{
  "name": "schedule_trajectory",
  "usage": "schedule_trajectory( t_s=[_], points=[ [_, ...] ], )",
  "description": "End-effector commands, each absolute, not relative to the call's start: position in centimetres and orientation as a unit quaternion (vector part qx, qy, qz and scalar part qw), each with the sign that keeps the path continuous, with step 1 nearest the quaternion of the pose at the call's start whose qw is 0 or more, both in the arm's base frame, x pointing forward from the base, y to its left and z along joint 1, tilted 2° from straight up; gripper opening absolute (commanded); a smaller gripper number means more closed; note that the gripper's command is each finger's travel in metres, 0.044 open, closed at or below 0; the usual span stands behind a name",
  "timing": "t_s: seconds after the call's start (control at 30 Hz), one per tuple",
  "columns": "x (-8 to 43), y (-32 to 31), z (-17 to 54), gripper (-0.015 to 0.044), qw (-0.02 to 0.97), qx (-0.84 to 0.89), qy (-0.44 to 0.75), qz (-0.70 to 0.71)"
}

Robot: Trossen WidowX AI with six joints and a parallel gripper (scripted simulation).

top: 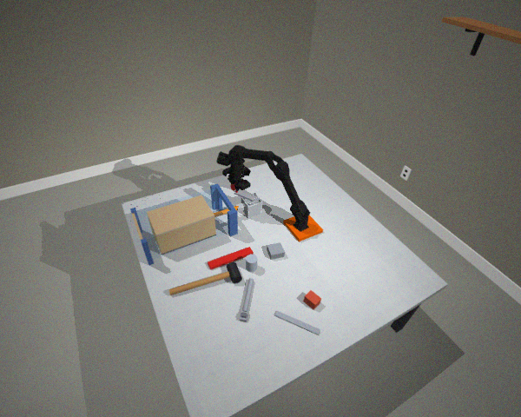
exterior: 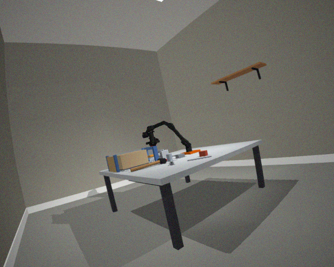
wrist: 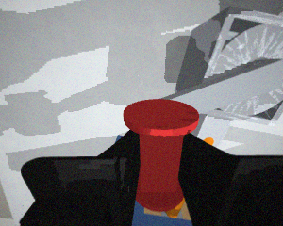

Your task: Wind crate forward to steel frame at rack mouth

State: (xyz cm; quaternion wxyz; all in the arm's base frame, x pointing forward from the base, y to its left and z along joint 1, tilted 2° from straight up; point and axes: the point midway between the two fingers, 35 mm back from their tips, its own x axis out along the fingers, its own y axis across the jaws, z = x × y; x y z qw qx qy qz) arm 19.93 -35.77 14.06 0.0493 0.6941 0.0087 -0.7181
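The tan crate (top: 182, 228) (exterior: 132, 159) sits flat behind the blue steel frame (top: 232, 222) (exterior: 156, 153), with a gap between them. An orange strap (top: 224, 211) runs from the crate through the frame toward the pale winch (top: 253, 209) (exterior: 163, 153) (wrist: 269, 47). The winch handle's grey arm (top: 246, 195) (wrist: 231, 89) lies across the winch top and reaches toward the frame's far side. Its key end in the hole is hidden. My gripper (top: 234, 185) (wrist: 154, 126) is shut on the handle's upright red knob, whose round cap shows between the fingers in the wrist view.
A red bar (top: 230, 258), a mallet (top: 200, 283), a grey cylinder (top: 251, 262), a grey block (top: 275, 250), a wrench-like tool (top: 247, 298), a flat grey bar (top: 296, 322) and a red block (top: 312, 299) lie on the bench. My arm's orange base (top: 312, 232) is beyond the winch.
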Motion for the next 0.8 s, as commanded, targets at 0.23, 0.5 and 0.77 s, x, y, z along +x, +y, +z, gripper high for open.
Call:
schedule_trajectory(
  t_s=[0.23, 0.5, 0.77],
  points=[
    [22.5, -33.8, 13.8, 0.0000, 0.051, 0.702, 0.024, -0.710],
    [23.3, -33.0, 13.7, 0.0000, 0.050, 0.702, 0.025, -0.710],
    [23.9, -32.0, 13.7, 0.0000, 0.050, 0.702, 0.025, -0.710]
  ],
)
